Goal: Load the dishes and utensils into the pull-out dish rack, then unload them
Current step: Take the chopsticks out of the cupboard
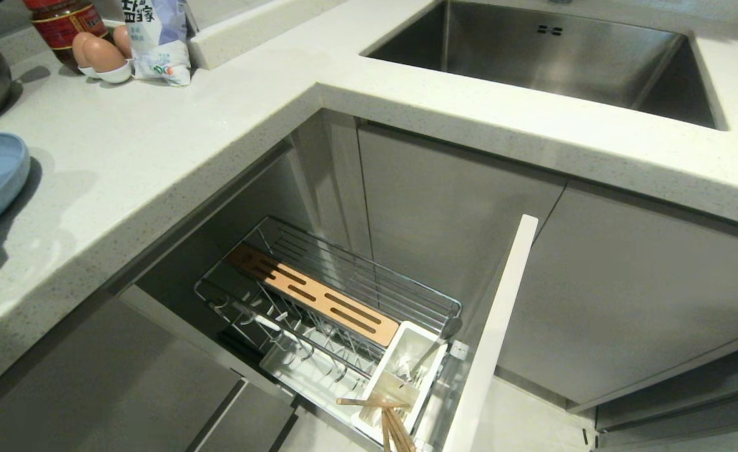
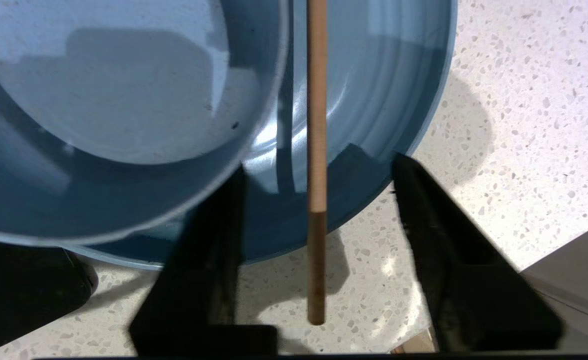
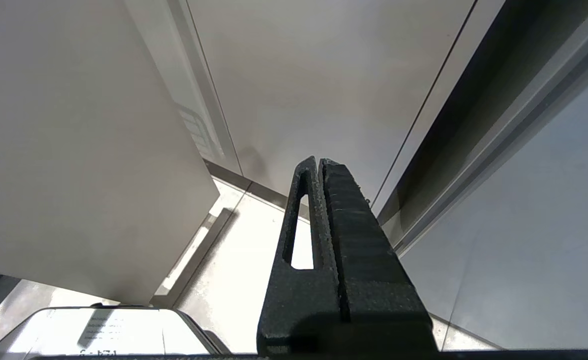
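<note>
A single chopstick (image 2: 317,150) is seen between the parted fingers of the left gripper (image 2: 319,175) over the light-blue plate (image 2: 374,100) holding a matching bowl (image 2: 114,100) on the countertop (image 1: 155,157), while more chopsticks (image 1: 388,417) are held in the pulled-out rack's (image 1: 344,295) white utensil caddy (image 1: 400,376), and the right gripper (image 3: 319,165) is kept closed on nothing.

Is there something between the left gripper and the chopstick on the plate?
Nothing visible. The chopstick lies directly between the open fingers of the left gripper, across the plate rim, with the bowl off to one side.

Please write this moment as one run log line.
left gripper: open over chopstick on plate | right gripper: shut, parked | rack: pulled out
</note>
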Robot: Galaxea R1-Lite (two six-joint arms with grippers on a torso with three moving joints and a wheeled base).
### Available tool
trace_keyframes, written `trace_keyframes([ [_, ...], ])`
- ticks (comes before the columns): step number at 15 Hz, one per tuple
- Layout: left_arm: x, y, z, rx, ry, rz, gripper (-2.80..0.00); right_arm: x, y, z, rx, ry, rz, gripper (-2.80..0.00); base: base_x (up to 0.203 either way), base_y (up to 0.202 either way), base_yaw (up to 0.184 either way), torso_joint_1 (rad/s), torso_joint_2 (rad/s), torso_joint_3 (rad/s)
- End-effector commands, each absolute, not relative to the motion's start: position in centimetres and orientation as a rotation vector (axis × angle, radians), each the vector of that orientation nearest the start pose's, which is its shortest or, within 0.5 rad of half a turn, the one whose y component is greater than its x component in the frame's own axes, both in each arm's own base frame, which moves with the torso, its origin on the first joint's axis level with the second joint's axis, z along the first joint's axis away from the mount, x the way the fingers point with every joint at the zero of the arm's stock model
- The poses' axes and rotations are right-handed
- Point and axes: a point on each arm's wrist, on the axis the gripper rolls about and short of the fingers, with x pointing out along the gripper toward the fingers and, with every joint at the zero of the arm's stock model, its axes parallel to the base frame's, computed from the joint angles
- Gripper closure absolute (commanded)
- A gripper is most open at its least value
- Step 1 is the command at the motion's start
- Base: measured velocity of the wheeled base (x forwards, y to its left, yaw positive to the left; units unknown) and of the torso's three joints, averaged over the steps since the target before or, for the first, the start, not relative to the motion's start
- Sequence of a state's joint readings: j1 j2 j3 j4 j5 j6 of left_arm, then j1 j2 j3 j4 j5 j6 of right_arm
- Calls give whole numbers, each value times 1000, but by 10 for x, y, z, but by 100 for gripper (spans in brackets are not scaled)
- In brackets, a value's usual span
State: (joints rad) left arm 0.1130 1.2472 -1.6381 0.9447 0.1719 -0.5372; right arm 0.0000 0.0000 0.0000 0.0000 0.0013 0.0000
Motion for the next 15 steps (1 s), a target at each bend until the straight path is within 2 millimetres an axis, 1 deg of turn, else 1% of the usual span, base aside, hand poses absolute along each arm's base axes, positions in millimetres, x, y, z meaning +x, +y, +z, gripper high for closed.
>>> trace_keyframes([
  [1, 120, 17, 369, -506, 457, 418, -280, -23, 0, 75, 0, 0, 2, 0, 0, 0, 0, 0, 0, 0],
  [4, 115, 16, 374, -508, 434, 395, -280, -23, 0, 75, 0, 0, 2, 0, 0, 0, 0, 0, 0, 0],
  [8, 97, 11, 384, -507, 377, 347, -280, -23, 0, 75, 0, 0, 2, 0, 0, 0, 0, 0, 0, 0],
  [9, 91, 9, 386, -501, 362, 327, 0, -23, 0, 75, 0, 0, 2, 0, 0, 0, 0, 0, 0, 0],
  [10, 85, 7, 391, -494, 327, 299, 0, -23, 0, 75, 0, 0, 2, 0, 0, 0, 0, 0, 0, 0],
  [12, 76, 5, 409, -469, 209, 230, 0, -23, 0, 75, 0, 0, 2, 0, 0, 0, 0, 0, 0, 0],
  [15, 71, -3, 438, -447, 47, 73, 0, -23, 0, 75, 0, 0, 2, 0, 0, 0, 0, 0, 0, 0],
])
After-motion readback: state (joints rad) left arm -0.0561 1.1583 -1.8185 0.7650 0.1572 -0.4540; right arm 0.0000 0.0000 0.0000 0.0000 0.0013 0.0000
